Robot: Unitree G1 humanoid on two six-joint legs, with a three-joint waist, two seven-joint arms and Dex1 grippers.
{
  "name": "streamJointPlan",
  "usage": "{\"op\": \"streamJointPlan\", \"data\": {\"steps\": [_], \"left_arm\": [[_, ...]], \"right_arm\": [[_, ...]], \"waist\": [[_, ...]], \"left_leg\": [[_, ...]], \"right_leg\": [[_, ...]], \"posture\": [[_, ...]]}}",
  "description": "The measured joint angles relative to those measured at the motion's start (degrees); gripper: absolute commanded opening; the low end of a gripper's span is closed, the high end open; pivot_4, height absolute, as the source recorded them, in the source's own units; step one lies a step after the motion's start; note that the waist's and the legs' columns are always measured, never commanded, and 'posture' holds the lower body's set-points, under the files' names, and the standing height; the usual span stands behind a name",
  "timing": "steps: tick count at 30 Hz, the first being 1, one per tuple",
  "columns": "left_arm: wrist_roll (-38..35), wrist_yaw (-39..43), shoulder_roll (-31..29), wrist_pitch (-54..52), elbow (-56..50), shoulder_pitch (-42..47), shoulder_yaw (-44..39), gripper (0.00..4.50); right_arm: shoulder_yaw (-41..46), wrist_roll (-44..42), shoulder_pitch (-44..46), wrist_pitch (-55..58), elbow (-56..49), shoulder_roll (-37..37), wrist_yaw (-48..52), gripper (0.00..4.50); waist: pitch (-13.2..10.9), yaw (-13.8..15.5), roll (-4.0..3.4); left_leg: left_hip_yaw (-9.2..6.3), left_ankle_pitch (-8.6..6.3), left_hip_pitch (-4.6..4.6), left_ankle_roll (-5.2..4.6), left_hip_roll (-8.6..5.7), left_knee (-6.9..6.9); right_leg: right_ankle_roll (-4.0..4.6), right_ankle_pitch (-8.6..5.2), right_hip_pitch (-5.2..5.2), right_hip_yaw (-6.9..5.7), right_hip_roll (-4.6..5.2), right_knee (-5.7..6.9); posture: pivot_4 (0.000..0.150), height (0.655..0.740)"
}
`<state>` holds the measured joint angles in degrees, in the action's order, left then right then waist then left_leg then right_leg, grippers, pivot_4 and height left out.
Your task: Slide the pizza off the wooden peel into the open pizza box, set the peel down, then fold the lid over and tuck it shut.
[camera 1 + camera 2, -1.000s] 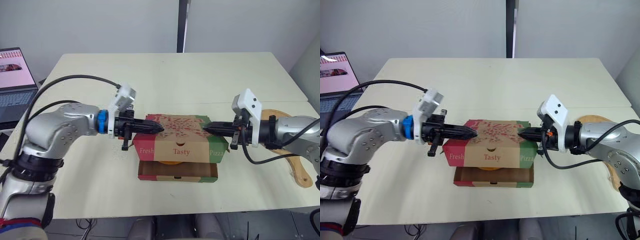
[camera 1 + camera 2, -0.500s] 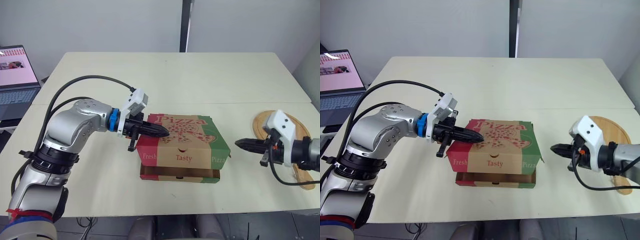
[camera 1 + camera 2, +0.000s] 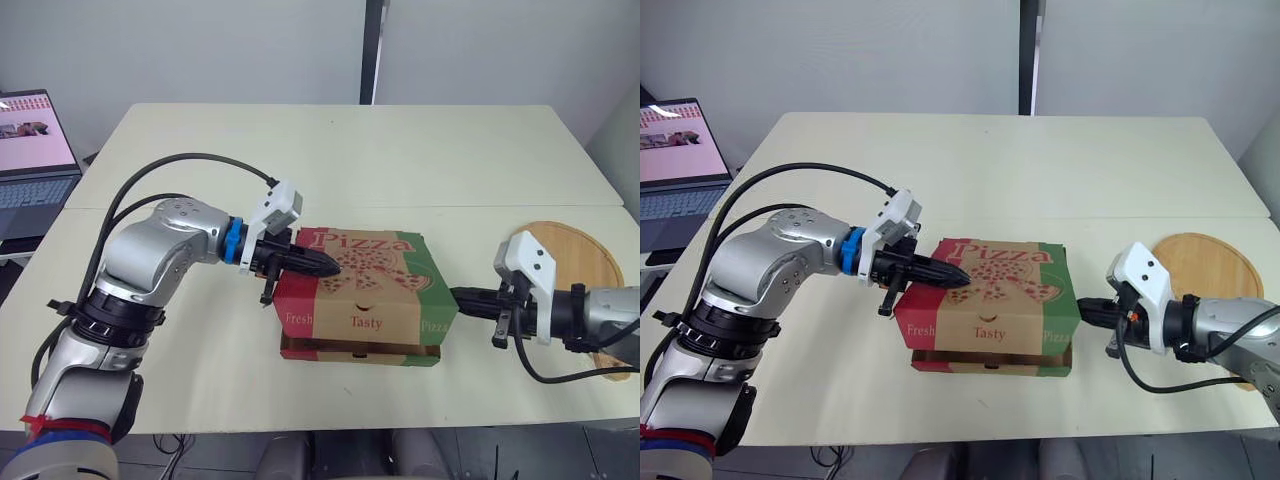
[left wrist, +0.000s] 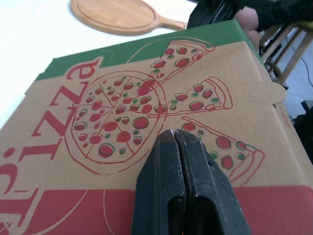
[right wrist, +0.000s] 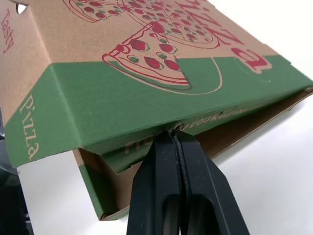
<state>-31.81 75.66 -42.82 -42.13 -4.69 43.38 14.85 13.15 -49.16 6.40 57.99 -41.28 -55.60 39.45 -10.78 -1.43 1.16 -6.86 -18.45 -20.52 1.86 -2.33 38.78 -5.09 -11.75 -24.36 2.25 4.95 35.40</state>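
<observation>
Hands first: your left hand (image 4: 174, 134) has its two black fingers pressed flat together with no gap, gripping nothing. Its tips lie on top of the printed lid (image 3: 375, 260) of the red, green and brown cardboard pizza box (image 3: 365, 318), a bit in from the lid's left edge, right by the drawn pizza. Your right hand (image 5: 174, 133) is the same deal, fingers closed tight on each other and empty. Its tips are poked in at the box's right side, just where the lower edge of the lid's green side flap meets the base. It looks like contact, but I can't swear to it. The box sits about mid-worktop, nearer your edge, squared up to you. The front panel reading "Fresh Tasty Pizza" faces you, the "Pizza" lettering on top runs left to right, and the hinge is on the far side. The lid is folded down over the base but not seated: the front flap hangs outside the base's front wall, and the right side flap stands off with a gap under it. The round light wooden peel (image 3: 570, 255) lies flat on the cream worktop (image 3: 400, 160) off to your right, clear of the box, round end toward the far side, with the handle running back toward you under your right forearm. An open laptop (image 3: 35, 150) sits off the worktop's far left corner.
</observation>
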Motion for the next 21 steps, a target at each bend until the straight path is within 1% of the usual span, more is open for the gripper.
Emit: {"op": "streamJointPlan", "data": {"steps": [4, 8, 12, 17, 21], "left_arm": [[1.7, 0.6, 0.2, 0.6, -0.5, -0.4, 1.2, 0.01], [2.9, 1.3, 0.2, 1.3, -1.6, -2.4, 1.7, 0.01], [3.5, 1.3, 0.2, 1.5, -1.9, -3.2, 1.8, 0.01], [3.9, 1.2, 0.3, 1.9, -2.1, -3.8, 1.7, 0.01], [4.1, 1.0, 0.2, 2.5, -3.9, -6.4, 1.7, 0.01]], "right_arm": [[0.0, -0.3, -3.4, 0.1, -1.8, 0.6, -1.1, 0.00], [0.7, 2.0, -8.4, -1.1, -3.1, 0.0, -1.0, 0.00], [4.5, 4.9, -12.7, -2.8, -3.3, -1.8, 0.3, 0.00], [9.4, 5.1, -14.5, -4.2, -3.5, -2.1, 2.5, 0.00], [12.3, 3.1, -14.1, -4.3, -4.0, -2.1, 3.3, 0.00]], "waist": [[0.0, 0.0, 0.00], [0.0, 0.0, 0.00], [0.0, 0.1, 0.00], [0.0, 0.1, 0.00], [0.0, 0.1, 0.00]], "left_leg": [[-0.02, 0.00, 0.02, 0.00, 0.00, 0.00], [0.00, 0.00, 0.02, 0.00, -0.01, 0.02], [0.00, 0.00, 0.04, -0.01, -0.01, 0.05], [0.02, -0.01, 0.11, -0.01, 0.00, 0.05], [0.00, -0.01, 0.11, -0.01, 0.00, 0.05]], "right_leg": [[0.00, 0.00, 0.00, -0.02, 0.00, 0.03], [-0.01, 0.00, 0.01, 0.00, 0.00, 0.05], [-0.01, 0.00, 0.05, 0.00, 0.00, 0.05], [-0.01, 0.00, 0.10, 0.01, -0.01, 0.05], [-0.01, 0.01, 0.10, 0.01, 0.00, 0.06]], "posture": [[0.150, 0.7400], [0.150, 0.7400], [0.150, 0.7400], [0.150, 0.7400], [0.150, 0.7400]]}}
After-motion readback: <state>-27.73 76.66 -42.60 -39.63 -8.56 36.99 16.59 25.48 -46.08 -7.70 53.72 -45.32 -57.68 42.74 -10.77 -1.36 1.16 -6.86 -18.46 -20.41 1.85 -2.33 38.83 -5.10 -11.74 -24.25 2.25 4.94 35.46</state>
